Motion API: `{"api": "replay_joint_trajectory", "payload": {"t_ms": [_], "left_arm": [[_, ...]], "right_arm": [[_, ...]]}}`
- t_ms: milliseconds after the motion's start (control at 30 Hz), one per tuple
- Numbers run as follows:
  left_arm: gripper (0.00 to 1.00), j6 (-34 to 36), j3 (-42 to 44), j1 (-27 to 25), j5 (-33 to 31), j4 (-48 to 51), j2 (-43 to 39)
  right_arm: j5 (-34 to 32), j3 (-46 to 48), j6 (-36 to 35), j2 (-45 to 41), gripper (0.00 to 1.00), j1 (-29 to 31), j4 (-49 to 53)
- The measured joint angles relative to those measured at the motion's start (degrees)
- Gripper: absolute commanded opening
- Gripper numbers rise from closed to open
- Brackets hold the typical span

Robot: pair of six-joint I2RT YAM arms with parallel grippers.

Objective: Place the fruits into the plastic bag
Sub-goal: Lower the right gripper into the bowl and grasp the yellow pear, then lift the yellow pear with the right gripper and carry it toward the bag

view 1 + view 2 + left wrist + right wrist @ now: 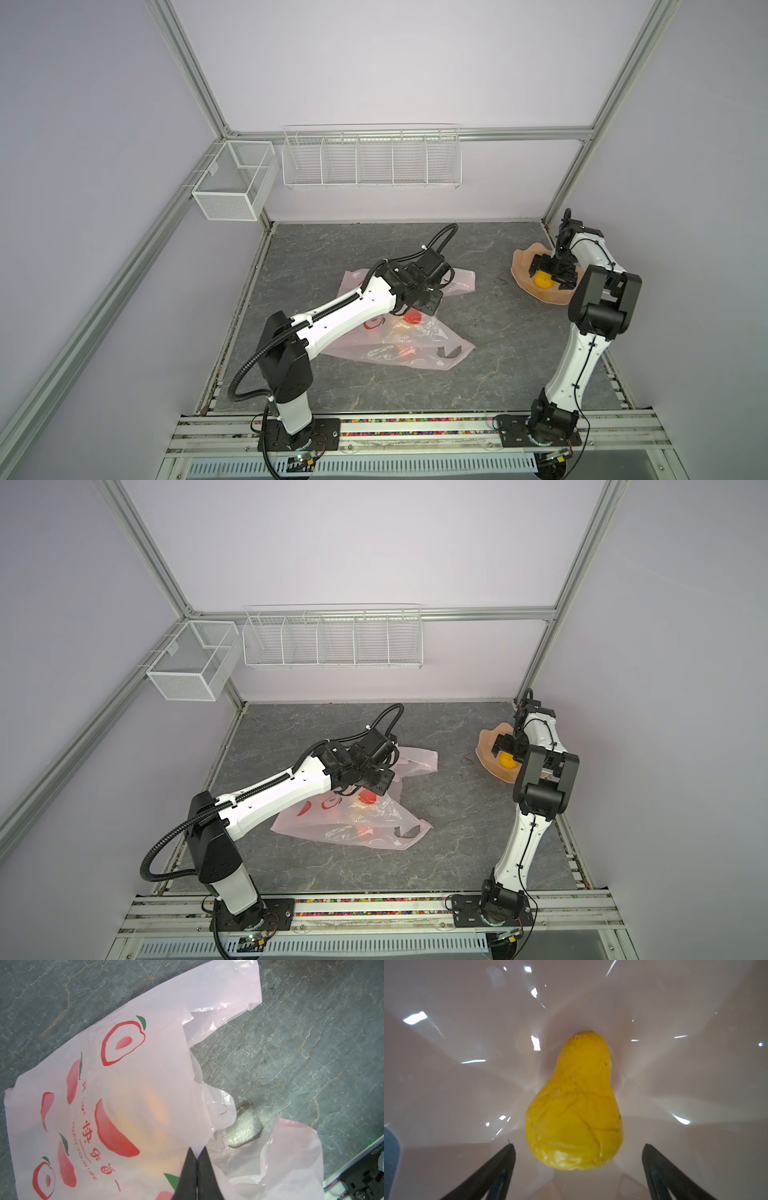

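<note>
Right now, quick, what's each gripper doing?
Left gripper: closed, apparently pinching the plastic bag at its rim.
Right gripper: open, straddling the yellow fruit on the plate, not gripping it.

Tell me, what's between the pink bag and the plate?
Only grey tabletop with a tiny dark mark, in both top views.

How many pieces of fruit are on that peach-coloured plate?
1: a yellow pear-shaped fruit near the middle of the plate, flanked by the fingers of the open right gripper. From above, the arm covers part of the plate, so another could be hidden.
</note>
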State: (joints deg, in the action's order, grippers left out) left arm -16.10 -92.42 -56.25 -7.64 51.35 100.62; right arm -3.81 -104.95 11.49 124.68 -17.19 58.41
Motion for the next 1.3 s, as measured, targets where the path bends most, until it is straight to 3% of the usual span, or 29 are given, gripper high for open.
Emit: {"api": "replay_joint_trajectory", "payload": {"t_ms": [400,633,833,1033,1300], "left_arm": [[0.0,-0.1,0.0,0.0,0.0,0.2,0.0],[0.0,-0.1,0.0,0.0,0.0,0.2,0.0],[0.0,-0.1,0.0,0.0,0.0,0.2,0.0],[0.0,-0.1,0.0,0.0,0.0,0.2,0.0],[0.0,0.1,-1.1,0.0,0.0,0.2,0.6]], "right_arm": [[-1.2,-0.7,-0.1,2.1,0.58,0.0,0.0],[-1.3,-0.7,-0.2,2.1,0.47,0.0,0.0],[-1.0,-0.7,-0.2,0.6,0.43,0.0,0.0],[0.9,0.9,-0.2,-6.9,0.41,0.2,-0.2],[10.2,6.4,-0.1,-17.3,0.4,0.4,-3.2]]}}
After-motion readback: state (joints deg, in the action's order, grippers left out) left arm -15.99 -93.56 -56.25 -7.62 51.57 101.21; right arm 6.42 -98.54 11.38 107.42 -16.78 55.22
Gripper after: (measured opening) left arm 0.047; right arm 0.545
